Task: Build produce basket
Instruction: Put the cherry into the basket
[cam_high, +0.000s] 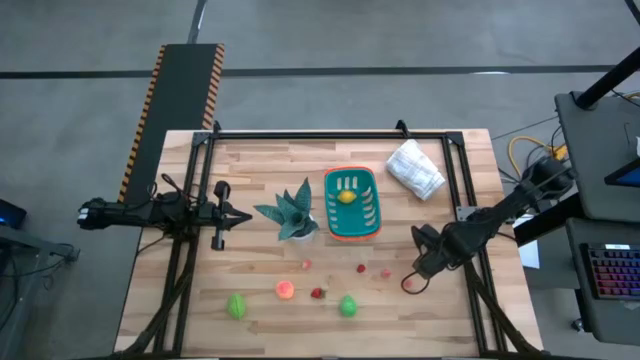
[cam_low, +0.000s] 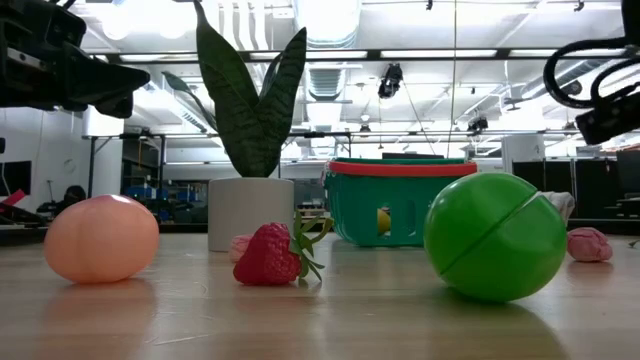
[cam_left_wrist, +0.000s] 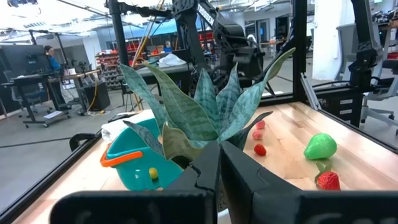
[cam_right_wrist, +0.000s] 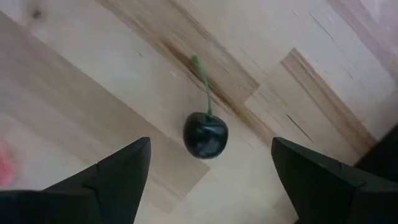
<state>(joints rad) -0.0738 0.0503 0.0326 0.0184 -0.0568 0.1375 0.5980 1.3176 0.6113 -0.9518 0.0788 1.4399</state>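
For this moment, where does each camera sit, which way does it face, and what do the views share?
High: overhead, straight down; both arms, basket, open right gripper.
Low: tabletop height, level across table; strawberry, green fruit, arms above.
Left wrist: past shut left gripper at plant.
Right wrist: down between open fingers at cherry.
Shared: high, low, left wrist show the basket.

Glossy dark cherry (cam_right_wrist: 206, 135) on matt, grained wooden table (cam_right_wrist: 74, 81)
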